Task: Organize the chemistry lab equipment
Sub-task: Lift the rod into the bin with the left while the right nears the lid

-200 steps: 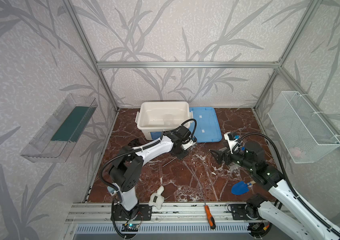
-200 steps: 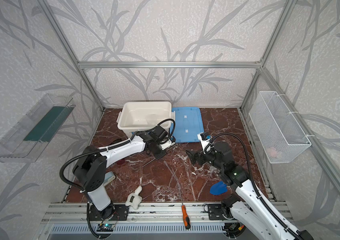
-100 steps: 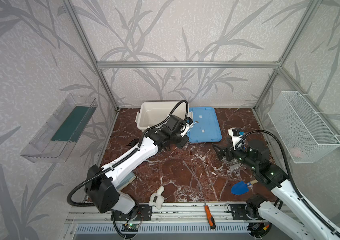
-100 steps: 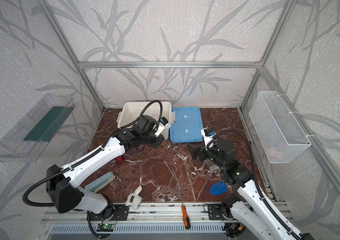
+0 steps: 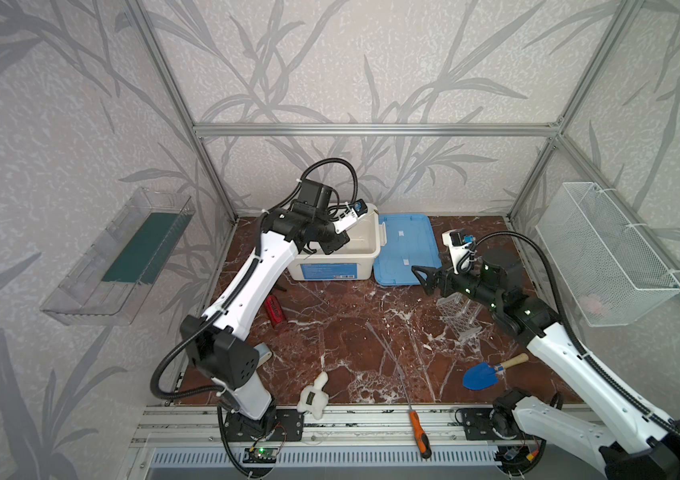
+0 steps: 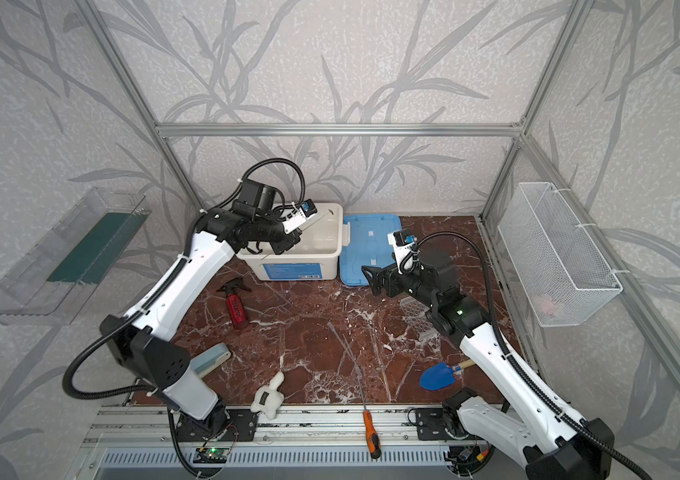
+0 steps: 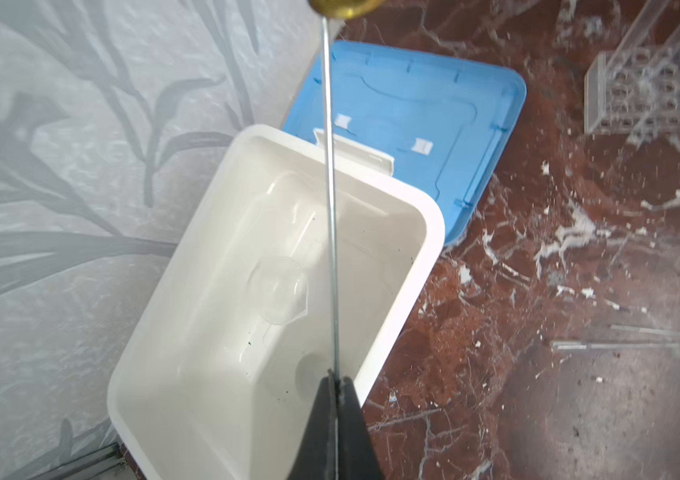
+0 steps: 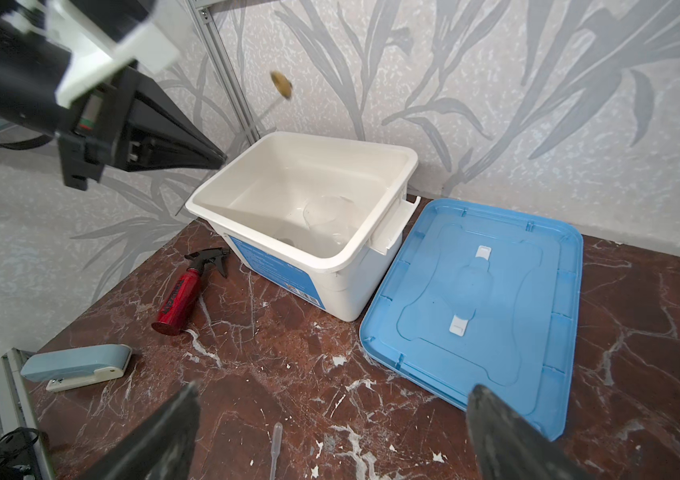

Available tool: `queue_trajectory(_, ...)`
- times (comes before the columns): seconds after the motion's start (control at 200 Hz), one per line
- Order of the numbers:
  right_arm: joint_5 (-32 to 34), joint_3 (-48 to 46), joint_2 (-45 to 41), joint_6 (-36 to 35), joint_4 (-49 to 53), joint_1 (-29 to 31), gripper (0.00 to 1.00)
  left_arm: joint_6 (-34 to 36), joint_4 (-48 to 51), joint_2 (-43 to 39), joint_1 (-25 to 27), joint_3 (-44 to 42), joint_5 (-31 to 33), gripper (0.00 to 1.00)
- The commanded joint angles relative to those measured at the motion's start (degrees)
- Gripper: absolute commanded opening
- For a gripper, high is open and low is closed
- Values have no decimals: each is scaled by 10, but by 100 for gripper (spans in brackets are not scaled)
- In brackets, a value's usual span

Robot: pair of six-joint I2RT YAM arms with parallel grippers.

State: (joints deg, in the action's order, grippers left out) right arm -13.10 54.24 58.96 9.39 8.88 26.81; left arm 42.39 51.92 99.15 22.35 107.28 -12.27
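Marble table point(image 5: 330, 328), far end: left gripper point(image 7: 336, 374) pinches a thin rod point(image 7: 329, 166) above the white bin point(image 7: 433, 232); I'd lower it inside before releasing. Right gripper point(image 8: 336, 388) hangs wide, empty, near the rack point(image 5: 460, 316).

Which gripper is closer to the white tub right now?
Left. The left gripper hangs above the white tub's edge, shut on a thin rod; the right gripper, open, hovers apart, by the blue lid.
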Motion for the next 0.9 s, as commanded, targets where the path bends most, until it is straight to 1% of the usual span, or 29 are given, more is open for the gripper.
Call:
queue_trajectory(0.0,-18,27,19,1,-24,-3,98,120,82,53,-19,63,9,0)
queue_trajectory(0.09,-19,29,31,-1,-28,-6,98,149,89,93,-34,99,17,0)
queue_trajectory(0.185,-22,26,40,-1,-32,-12,98,169,91,122,-46,131,8,0)
queue_trajectory(0.24,-25,23,45,0,-32,-16,98,185,96,141,-49,152,19,0)
queue_trajectory(0.35,-32,22,56,1,-34,-26,98,205,139,188,-58,211,22,0)
queue_trajectory(0.375,-33,22,58,2,-34,-27,98,227,143,195,-59,217,23,0)
queue_trajectory(0.485,-34,18,59,1,-34,-34,98,256,134,217,-61,207,40,0)
queue_trajectory(0.585,-38,13,57,5,-29,-42,98,279,134,233,-61,206,19,0)
queue_trajectory(0.755,-40,2,46,4,-21,-53,98,305,132,249,-62,204,16,0)
queue_trajectory(0.845,-40,-4,45,6,-26,-57,98,311,120,252,-62,179,4,0)
queue_trajectory(0.895,-41,-8,46,7,-29,-58,98,327,107,251,-62,156,3,0)
